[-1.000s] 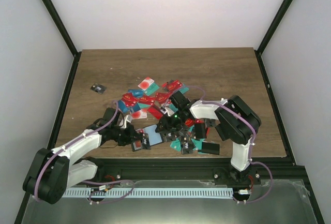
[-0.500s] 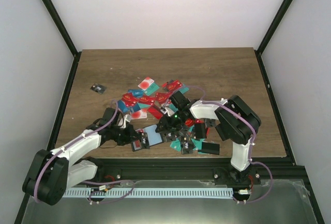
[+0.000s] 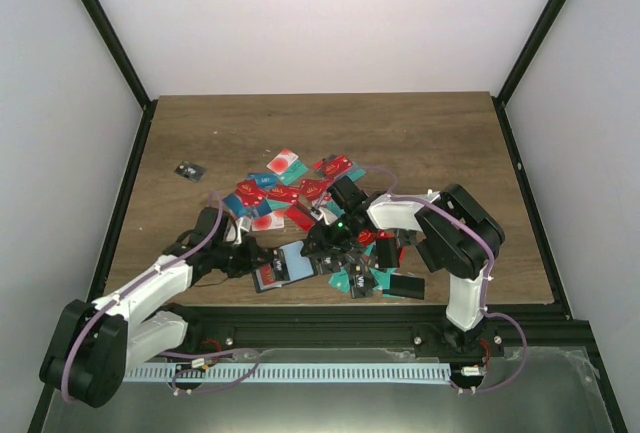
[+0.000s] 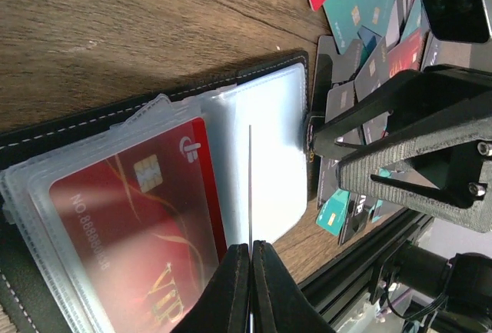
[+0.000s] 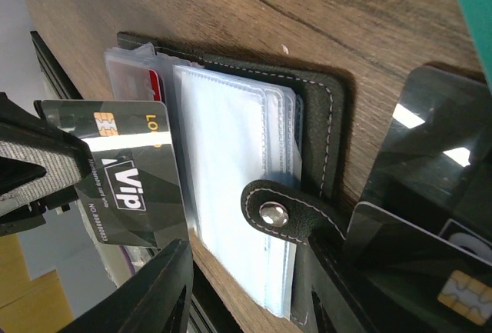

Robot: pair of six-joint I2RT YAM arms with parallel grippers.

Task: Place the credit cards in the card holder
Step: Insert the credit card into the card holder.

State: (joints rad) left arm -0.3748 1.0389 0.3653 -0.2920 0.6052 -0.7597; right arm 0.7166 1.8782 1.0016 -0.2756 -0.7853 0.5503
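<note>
- Your card holder point(image 3: 283, 269) lies open and flat, black cover down, clear pockets point(image 5: 231, 171) fanned upward.
- A red VIP card point(image 4: 131, 218) sits inside one pocket.
- A black VIP card point(image 5: 127, 187) is poised just above the pockets.
- The remaining credit cards point(image 3: 300, 191) lie heaped behind and to the right of the holder.

We find the far table point(image 3: 420, 133) free; credit cards point(image 3: 285, 193), card holder point(image 3: 282, 271), left gripper point(image 3: 258, 257) and right gripper point(image 3: 316, 247) crowd the front.

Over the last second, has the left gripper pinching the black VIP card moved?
Yes. Against the black front rail, the left gripper, with its black VIP card, has slid slightly away in the top view, over the open black card holder.
</note>
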